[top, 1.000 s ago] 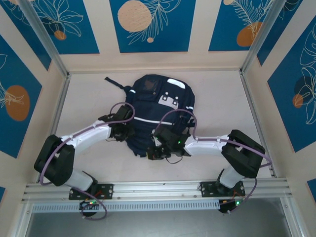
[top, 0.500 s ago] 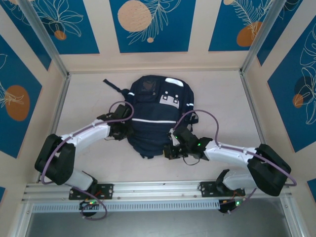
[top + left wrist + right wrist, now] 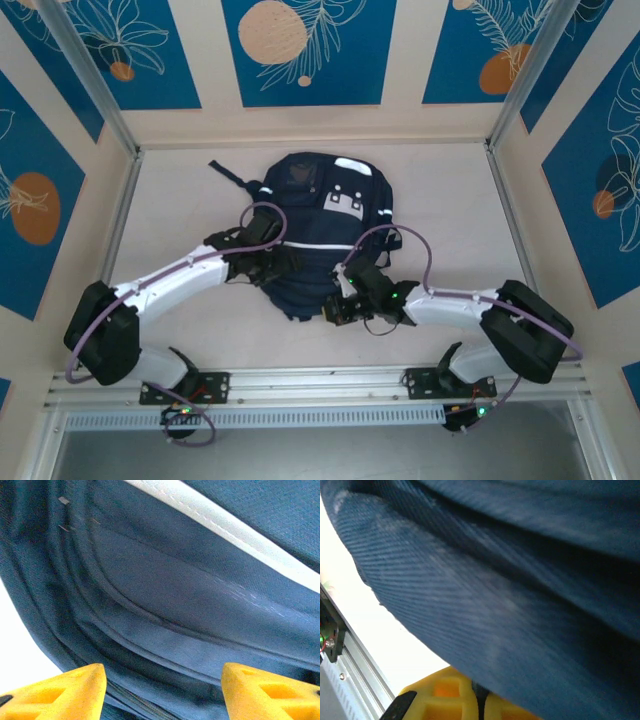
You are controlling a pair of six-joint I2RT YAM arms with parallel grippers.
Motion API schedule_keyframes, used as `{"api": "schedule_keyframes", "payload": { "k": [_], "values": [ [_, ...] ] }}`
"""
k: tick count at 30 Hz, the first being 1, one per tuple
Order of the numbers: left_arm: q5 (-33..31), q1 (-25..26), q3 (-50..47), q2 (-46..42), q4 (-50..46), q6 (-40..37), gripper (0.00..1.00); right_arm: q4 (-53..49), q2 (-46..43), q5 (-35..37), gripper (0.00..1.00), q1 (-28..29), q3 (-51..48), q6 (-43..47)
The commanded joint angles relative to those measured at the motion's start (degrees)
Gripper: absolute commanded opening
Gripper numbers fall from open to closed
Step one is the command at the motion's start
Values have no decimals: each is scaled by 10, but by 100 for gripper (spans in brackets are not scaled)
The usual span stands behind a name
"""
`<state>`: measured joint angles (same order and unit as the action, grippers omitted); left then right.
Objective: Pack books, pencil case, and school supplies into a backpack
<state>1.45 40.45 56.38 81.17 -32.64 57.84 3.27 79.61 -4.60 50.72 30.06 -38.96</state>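
Note:
The dark navy backpack (image 3: 318, 205) lies flat in the middle of the table, white buckles on top and one white stripe across it. My left gripper (image 3: 285, 263) is over its left side and open. In the left wrist view its yellow fingers (image 3: 70, 692) stand wide apart above a zip seam in the backpack fabric (image 3: 175, 580). My right gripper (image 3: 336, 310) is at the backpack's near edge. Its yellow fingers (image 3: 447, 695) are pressed together with a thin dark strip of the backpack (image 3: 520, 605) between them. The books and school supplies are out of view.
A dark strap (image 3: 228, 172) trails from the backpack's far left corner. The aluminium rail (image 3: 320, 380) runs along the near edge, and frame posts (image 3: 515, 230) stand at the sides. Bare table (image 3: 450, 210) lies right and left of the backpack.
My left gripper has moved right, further onto the backpack. My right arm swung its elbow out to the right, and its gripper stays at the near edge. The backpack shifted slightly.

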Motion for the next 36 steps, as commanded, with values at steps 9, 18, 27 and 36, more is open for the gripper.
{"api": "schedule_keyframes", "payload": {
  "k": [9,18,27,36],
  "values": [
    [38,26,34,56,-59,95,61,65,76,11,0,43,60,-15],
    [-2,25,56,30,-118,105,56,49,66,32,0,45,59,-15],
    [28,25,21,0,-114,154,65,51,56,33,0,44,61,-17],
    [31,23,40,49,-102,179,63,55,58,31,0,44,63,-20]
  ]
}}
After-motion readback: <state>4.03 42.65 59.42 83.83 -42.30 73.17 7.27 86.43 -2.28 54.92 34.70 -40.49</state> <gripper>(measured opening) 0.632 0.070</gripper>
